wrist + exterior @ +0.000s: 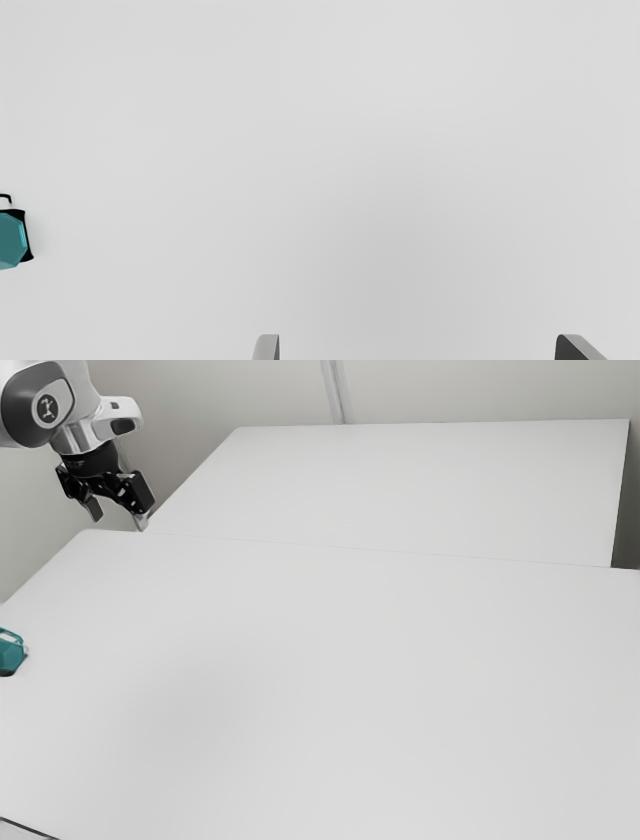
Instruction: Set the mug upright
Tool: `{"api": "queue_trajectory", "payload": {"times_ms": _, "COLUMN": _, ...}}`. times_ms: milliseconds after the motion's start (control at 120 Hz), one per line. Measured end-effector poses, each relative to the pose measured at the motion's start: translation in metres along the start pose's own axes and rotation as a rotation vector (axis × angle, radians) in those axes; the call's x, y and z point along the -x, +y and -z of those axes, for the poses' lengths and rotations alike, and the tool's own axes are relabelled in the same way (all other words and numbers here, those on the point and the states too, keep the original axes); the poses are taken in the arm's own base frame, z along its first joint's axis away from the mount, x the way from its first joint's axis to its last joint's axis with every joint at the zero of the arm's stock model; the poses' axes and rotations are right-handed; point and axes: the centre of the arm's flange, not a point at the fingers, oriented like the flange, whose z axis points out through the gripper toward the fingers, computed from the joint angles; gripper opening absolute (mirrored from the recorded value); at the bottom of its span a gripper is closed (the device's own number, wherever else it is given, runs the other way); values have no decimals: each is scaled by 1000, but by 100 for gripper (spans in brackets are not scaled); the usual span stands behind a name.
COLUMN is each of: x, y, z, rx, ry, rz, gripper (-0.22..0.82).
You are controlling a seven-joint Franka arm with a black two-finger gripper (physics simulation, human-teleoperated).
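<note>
A white robot arm (pixel 112 412) is reaching in at the exterior view's upper left, its black claw (pixel 119 518) hanging near the far left end of a broad, pale counter (pixel 330 690). The claw's two fingers (pixel 268 347) are standing wide apart, with the pale surface showing between their tips, and they are gripping nothing. A teal object (pixel 10 653) is sitting on the counter at the exterior view's left edge, nearer the camera than the claw and well apart from it. The frame is cutting the object off, so whether it is the mug, and which way up it is lying, cannot be told. From the wrist, its teal face is showing an angular, many-sided outline against a black part (pixel 27 250), and a thin black hooked piece (pixel 6 196) is standing out just beside it, all of it off to one side of the claw. Beyond the counter's far edge, a second white surface (pixel 420 490) is stretching toward a light wall (pixel 480 390), where a vertical strip (pixel 337 390) is running down behind it. At the exterior view's near left corner, a dark line (pixel 30 828) is crossing at a slant.
</note>
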Motion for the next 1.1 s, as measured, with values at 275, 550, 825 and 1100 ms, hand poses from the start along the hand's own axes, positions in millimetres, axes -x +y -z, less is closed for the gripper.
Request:
{"api": "queue_trajectory", "payload": {"times_ms": 275, "x": 2, "y": -3, "z": 1, "rx": 0, "ry": 2, "rz": -13, "gripper": 60}}
{"api": "queue_trajectory", "payload": {"times_ms": 550, "x": 10, "y": -96, "z": -52, "rx": 81, "ry": -64, "rz": 182, "gripper": 60}}
{"api": "queue_trajectory", "payload": {"times_ms": 825, "x": 96, "y": -232, "z": -123, "rx": 267, "ry": -140, "rz": 467, "gripper": 60}}
{"api": "queue_trajectory", "payload": {"times_ms": 1100, "x": 193, "y": -346, "z": -210, "rx": 424, "ry": -169, "rz": 568, "gripper": 60}}
